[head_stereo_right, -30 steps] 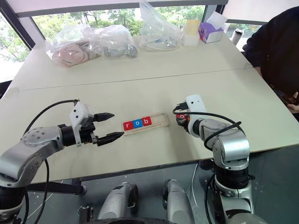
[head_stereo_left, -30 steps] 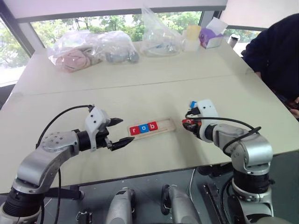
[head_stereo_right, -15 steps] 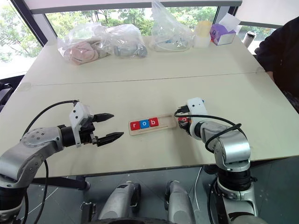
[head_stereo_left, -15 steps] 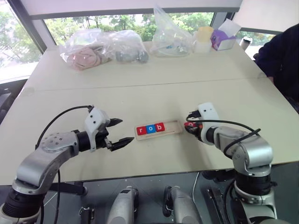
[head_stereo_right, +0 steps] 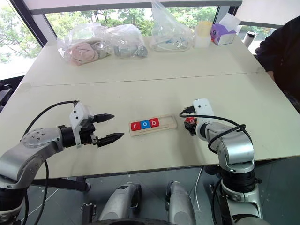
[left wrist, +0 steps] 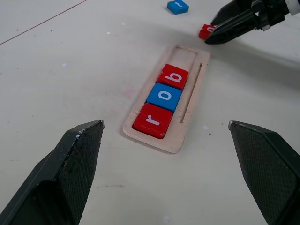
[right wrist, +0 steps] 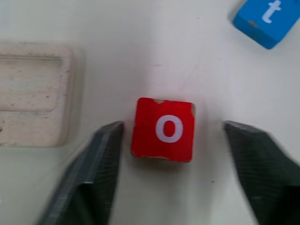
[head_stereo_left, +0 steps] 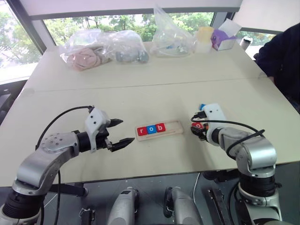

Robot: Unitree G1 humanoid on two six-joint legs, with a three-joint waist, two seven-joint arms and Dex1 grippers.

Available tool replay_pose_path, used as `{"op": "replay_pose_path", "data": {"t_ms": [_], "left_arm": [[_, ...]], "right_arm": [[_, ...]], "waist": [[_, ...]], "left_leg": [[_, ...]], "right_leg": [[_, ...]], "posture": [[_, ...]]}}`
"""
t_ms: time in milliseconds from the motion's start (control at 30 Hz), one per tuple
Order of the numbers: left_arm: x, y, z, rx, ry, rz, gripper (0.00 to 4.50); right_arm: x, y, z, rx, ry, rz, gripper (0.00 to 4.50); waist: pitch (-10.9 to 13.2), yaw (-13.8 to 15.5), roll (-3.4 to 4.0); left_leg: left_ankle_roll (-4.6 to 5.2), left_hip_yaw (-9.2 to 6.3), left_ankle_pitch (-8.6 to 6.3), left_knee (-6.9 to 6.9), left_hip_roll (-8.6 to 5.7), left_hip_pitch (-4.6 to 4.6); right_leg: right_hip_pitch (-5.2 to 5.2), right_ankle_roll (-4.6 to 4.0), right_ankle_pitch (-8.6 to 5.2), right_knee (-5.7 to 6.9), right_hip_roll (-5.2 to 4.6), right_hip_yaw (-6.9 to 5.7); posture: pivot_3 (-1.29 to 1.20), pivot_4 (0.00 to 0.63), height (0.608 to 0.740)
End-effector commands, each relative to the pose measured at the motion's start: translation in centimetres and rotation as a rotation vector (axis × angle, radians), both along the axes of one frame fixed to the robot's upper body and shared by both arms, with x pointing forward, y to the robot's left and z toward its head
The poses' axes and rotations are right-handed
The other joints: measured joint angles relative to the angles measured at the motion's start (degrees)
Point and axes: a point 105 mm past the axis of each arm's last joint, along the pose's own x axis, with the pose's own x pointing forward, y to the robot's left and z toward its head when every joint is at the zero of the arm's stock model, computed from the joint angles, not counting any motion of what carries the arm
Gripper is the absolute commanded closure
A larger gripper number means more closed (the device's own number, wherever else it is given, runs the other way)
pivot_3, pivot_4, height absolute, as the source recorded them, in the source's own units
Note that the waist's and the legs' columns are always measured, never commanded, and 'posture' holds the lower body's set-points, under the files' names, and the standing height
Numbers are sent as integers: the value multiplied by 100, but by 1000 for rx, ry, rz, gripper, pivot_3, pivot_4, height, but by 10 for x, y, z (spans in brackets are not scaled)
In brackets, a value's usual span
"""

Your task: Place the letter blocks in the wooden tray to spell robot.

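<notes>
The wooden tray (head_stereo_left: 175, 125) lies on the table between my two grippers. It holds a red "r" block (left wrist: 152, 120), a blue "o" block (left wrist: 164, 97) and a red "b" block (left wrist: 173, 76), and its right end is bare. A red "o" block (right wrist: 164, 129) lies on the table just right of the tray, between the spread fingers of my open right gripper (right wrist: 171, 127), with a gap on each side. A blue "t" block (right wrist: 267, 18) lies a little beyond it. My left gripper (head_stereo_left: 124, 131) hangs open left of the tray, holding nothing.
Clear plastic bags (head_stereo_left: 101, 47) with things inside, a purple tissue box (head_stereo_left: 225, 40) and a pale cup (head_stereo_left: 204, 35) stand along the table's far side. A person's dark sleeve (head_stereo_left: 286, 56) is at the right edge.
My right gripper has opened and let go of the red "o" block, which now rests on the table. The head camera shifted early on. The left arm kept still.
</notes>
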Motion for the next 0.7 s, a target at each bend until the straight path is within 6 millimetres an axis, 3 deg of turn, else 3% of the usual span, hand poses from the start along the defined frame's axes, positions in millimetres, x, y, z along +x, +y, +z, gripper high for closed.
{"op": "replay_pose_path", "data": {"t_ms": [33, 267, 400, 533, 700], "left_arm": [[-1, -2, 10, 2, -50, -14, 0], [0, -2, 10, 12, -46, -26, 0], [1, -1, 13, 13, -52, -28, 0], [2, -1, 13, 15, -56, -28, 0], [2, -1, 14, 14, -65, -23, 0]], "right_arm": [[2, 4, 13, 3, -51, 45, 25], [5, 22, 46, -38, -141, 452, 25], [7, 14, 59, -107, -207, 712, 25], [2, 1, 51, -224, -186, 960, 25], [12, -16, 43, -293, -143, 1099, 25]], "waist": [[0, 0, 0], [3, -4, -3], [7, 11, -9], [14, 6, -19], [16, -7, -20]], "left_leg": [[0, 0, 0, 0, 0, 0], [0, 6, 0, 0, 0, 0], [2, 7, -1, 0, -2, -1], [4, 13, -2, 0, -2, 0], [5, 17, -2, 2, -2, 3]], "right_leg": [[0, 0, 0, 0, 0, 0], [1, -16, -9, -7, 0, 4], [4, -16, -10, -16, 1, 4], [5, -13, -8, -19, 1, 6], [5, -12, -7, -15, 1, 7]], "posture": [[0, 150, 725], [0, 150, 725], [0, 150, 725], [0, 150, 725], [0, 150, 725]]}}
